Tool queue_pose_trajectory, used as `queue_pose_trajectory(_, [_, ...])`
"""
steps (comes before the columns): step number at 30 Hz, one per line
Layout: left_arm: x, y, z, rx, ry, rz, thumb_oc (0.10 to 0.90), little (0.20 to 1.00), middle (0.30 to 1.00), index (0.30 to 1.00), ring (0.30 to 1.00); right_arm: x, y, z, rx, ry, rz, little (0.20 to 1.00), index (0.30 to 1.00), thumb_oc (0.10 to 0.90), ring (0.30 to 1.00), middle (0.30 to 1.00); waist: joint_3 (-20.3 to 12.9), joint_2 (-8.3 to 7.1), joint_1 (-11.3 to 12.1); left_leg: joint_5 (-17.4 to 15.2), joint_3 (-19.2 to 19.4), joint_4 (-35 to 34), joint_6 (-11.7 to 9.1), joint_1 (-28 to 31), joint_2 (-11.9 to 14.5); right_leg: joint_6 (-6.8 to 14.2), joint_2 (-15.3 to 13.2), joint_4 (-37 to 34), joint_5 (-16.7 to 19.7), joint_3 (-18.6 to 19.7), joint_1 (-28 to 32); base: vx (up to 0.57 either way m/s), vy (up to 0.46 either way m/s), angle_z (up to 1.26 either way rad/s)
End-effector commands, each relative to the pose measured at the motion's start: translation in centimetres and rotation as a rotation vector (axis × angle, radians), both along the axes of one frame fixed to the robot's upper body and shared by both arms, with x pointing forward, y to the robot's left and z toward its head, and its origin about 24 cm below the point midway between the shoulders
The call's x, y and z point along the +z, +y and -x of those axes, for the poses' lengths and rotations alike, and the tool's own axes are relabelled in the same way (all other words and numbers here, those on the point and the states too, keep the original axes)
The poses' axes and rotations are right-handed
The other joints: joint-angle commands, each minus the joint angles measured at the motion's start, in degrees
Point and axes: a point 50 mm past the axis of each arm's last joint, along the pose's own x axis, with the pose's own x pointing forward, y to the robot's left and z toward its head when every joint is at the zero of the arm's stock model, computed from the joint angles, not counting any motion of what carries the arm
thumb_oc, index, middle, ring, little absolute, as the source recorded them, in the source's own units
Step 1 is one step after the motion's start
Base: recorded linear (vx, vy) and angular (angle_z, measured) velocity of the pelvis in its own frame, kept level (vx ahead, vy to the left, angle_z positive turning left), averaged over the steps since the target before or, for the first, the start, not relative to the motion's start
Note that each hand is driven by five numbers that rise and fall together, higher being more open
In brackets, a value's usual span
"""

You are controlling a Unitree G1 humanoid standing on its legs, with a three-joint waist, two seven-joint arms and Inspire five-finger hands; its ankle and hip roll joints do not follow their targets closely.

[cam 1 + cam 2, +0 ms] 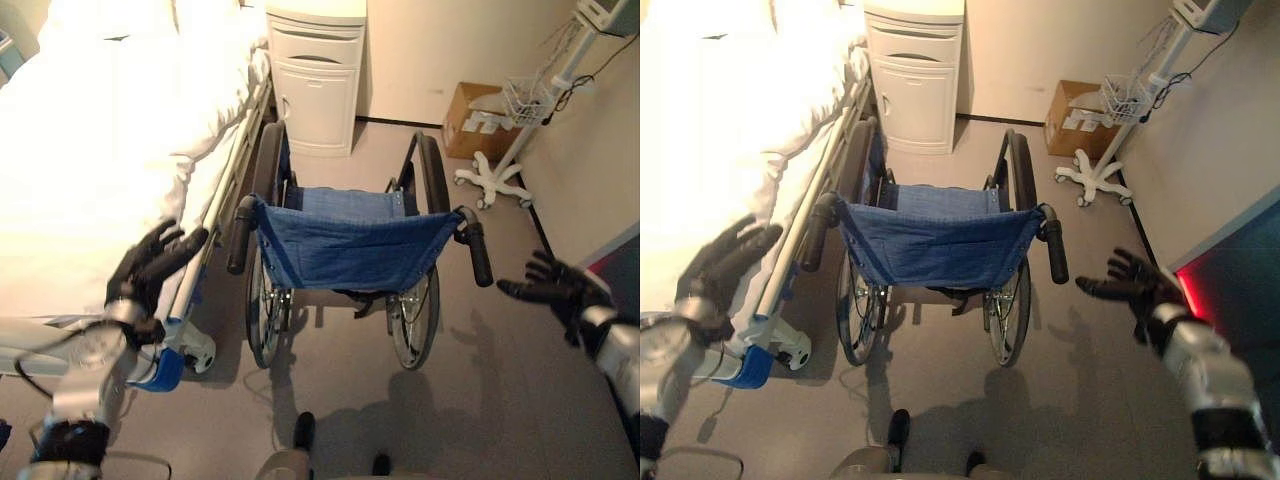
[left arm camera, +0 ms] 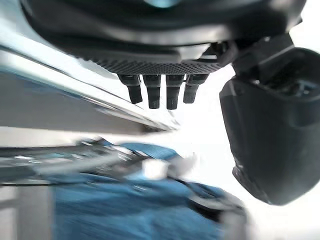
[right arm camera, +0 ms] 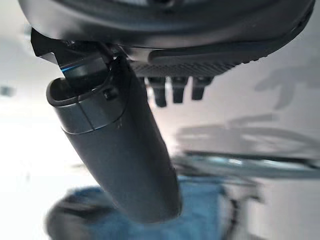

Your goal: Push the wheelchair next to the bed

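Nearest, the left robot hand [image 1: 150, 268] hangs with dark fingers spread and relaxed, grasping nothing, just over the bed's metal side rail [image 1: 222, 200]. The right robot hand [image 1: 555, 287] is likewise released, fingers splayed, off to the right of the wheelchair and apart from its handle. Between them stands the wheelchair [image 1: 345, 250], its back to the robot: a slack blue cloth backrest slung between two black, rounded push handles [image 1: 479, 253], thin spoked wheels below, on a dull grey floor [image 1: 470, 400]. It sits just beside the bed [image 1: 100, 150], which is draped in soft white bedding. Further off stand a smooth cream bedside cabinet [image 1: 315, 85], a brown cardboard box [image 1: 470, 120] and a white wheeled stand [image 1: 500, 180] carrying a wire basket. No writing is legible.
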Motion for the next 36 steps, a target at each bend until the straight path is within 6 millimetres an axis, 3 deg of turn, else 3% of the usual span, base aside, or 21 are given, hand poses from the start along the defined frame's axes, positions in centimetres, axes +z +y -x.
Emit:
queue_pose_trajectory(1, [3.1,0.1,-0.7,0.037,-0.220,-0.223,0.800,0.900,0.900,0.900,0.900,3.9,1.5,-1.8,0.048,-0.281,0.164,0.900,0.900,0.800,0.900,0.900,-5.70,1.50,0.80,-5.22,2.28,0.56,-2.18,6.00,1.90,-0.91,-0.21,2.91,8.35,-1.17,-4.74,0.00,0.000,0.00])
queue_pose_trajectory(6, [0.2,-1.3,-0.1,0.127,-0.189,-0.263,0.800,0.900,0.900,0.900,0.900,0.8,4.4,-1.5,-0.008,-0.291,0.140,0.900,0.900,0.800,0.900,0.900,-5.40,1.94,0.88,-5.17,2.07,0.56,-2.06,5.89,1.96,-1.25,-0.21,2.97,8.03,-1.58,-4.91,-0.03,0.008,0.07])
queue_pose_trajectory(14, [-4.2,-4.0,1.1,0.074,-0.075,-0.241,0.800,0.900,0.900,0.900,0.900,-3.1,7.8,0.1,0.071,-0.181,0.113,0.900,0.900,0.800,0.900,0.900,-5.15,2.13,0.22,-5.99,2.25,0.56,-1.90,5.96,1.93,-1.30,-0.14,3.35,7.28,-1.20,-5.30,-0.01,0.002,0.00])
queue_pose_trajectory(19, [-6.4,-5.7,1.9,0.090,-0.030,-0.200,0.800,0.900,0.900,0.900,0.900,-4.4,11.0,0.8,0.112,-0.190,0.082,0.900,0.900,0.800,0.900,0.900,-5.19,2.13,-0.29,-6.28,2.43,0.56,-1.81,5.87,1.93,-1.46,0.03,3.29,7.16,-0.70,-5.55,0.00,0.001,-0.01])
queue_pose_trajectory(21, [-7.3,-6.4,2.1,0.098,-0.004,-0.189,0.800,0.900,0.900,0.900,0.900,-4.5,12.1,0.9,0.151,-0.209,0.153,0.900,0.900,0.800,0.900,0.900,-5.29,2.22,-0.50,-6.28,2.58,0.56,-1.83,5.71,1.89,-1.43,0.10,3.34,7.12,-0.45,-5.76,-0.02,0.007,0.01])
queue_pose_trajectory(24, [-8.6,-7.5,2.8,0.077,0.052,-0.193,0.800,0.900,0.900,0.900,0.900,-5.1,12.6,1.5,0.134,-0.200,0.185,0.900,0.900,0.800,0.900,0.900,-5.35,2.42,-0.79,-6.40,2.72,0.56,-1.75,5.56,1.88,-1.40,0.17,3.59,6.96,-0.07,-6.12,0.00,0.000,0.00])
queue_pose_trajectory(31, [-12.2,-8.9,6.2,0.118,0.202,-0.137,0.800,0.900,0.900,0.900,0.900,-7.7,13.3,5.0,0.122,-0.197,0.310,0.900,0.900,0.800,0.900,0.900,-5.13,2.77,-1.75,-7.19,3.45,0.56,-1.07,5.51,1.44,-1.16,0.34,3.99,6.61,0.82,-6.87,-0.02,0.009,-0.06])
queue_pose_trajectory(36, [-13.3,-9.2,7.3,0.134,0.252,-0.093,0.800,0.900,0.900,0.900,0.900,-9.1,13.0,6.2,0.136,-0.167,0.394,0.900,0.900,0.800,0.900,0.900,-4.70,2.88,-1.94,-7.61,3.38,0.56,-0.78,5.65,1.16,-1.04,0.37,4.18,6.47,1.18,-7.09,-0.03,-0.001,-0.04])
